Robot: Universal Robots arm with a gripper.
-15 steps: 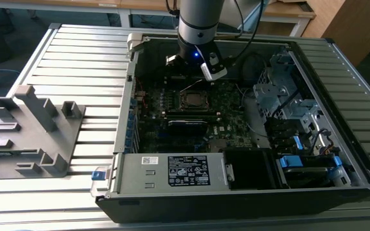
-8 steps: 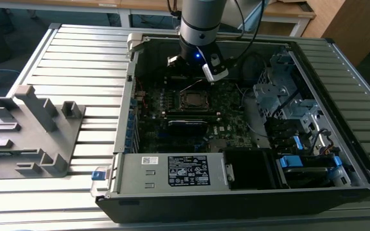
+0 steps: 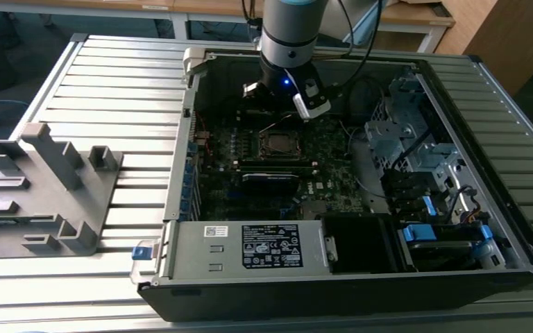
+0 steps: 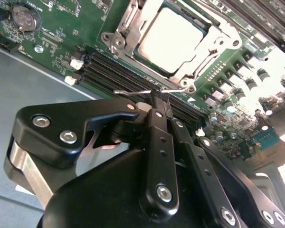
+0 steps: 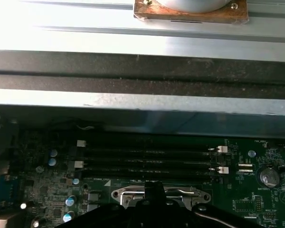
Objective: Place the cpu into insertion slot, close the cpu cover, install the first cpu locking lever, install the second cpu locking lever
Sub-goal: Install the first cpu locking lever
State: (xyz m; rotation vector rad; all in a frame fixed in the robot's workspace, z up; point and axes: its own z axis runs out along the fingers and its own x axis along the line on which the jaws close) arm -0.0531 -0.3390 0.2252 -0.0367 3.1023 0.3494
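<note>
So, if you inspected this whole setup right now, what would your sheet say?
Surface: slatted metal table, carrying an open computer case.
Job's things: cpu seated in the insertion slot; cpu cover down over it; a thin locking lever juts beside the socket, latching unclear.
Clutter: grey fixture block on the table, exterior view's left.
Grippers: gripper tip at that lever's end.
Cables: black cables hang by the arm.
Surroundings: wooden desks behind the table.
</note>
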